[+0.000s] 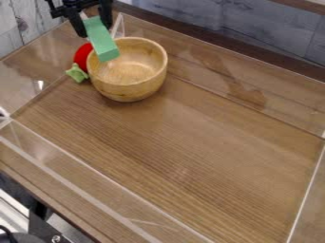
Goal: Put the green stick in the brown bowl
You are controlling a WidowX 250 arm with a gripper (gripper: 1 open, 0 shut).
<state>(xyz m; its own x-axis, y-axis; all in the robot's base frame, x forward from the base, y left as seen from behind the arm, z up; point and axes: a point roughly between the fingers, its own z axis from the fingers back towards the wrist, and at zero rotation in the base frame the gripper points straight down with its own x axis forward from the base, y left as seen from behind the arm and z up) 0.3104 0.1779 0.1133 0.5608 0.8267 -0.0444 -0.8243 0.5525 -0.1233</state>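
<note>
no readable text, no legible labels or brands, no numbers or signs that can be read

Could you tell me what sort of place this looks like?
Probably a robotics lab or test bench: a robot gripper holds a green stick above a wooden table, with cables at one edge.

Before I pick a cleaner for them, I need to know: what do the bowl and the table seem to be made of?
Brown bowl: probably wood, smooth, with a soft sheen; its even light-brown colour and thick rim suggest it, though plastic can't be excluded.

Table: wood or wood-look laminate, satin finish; grain-like streaks and long seams show, but which one stays unclear.
</note>
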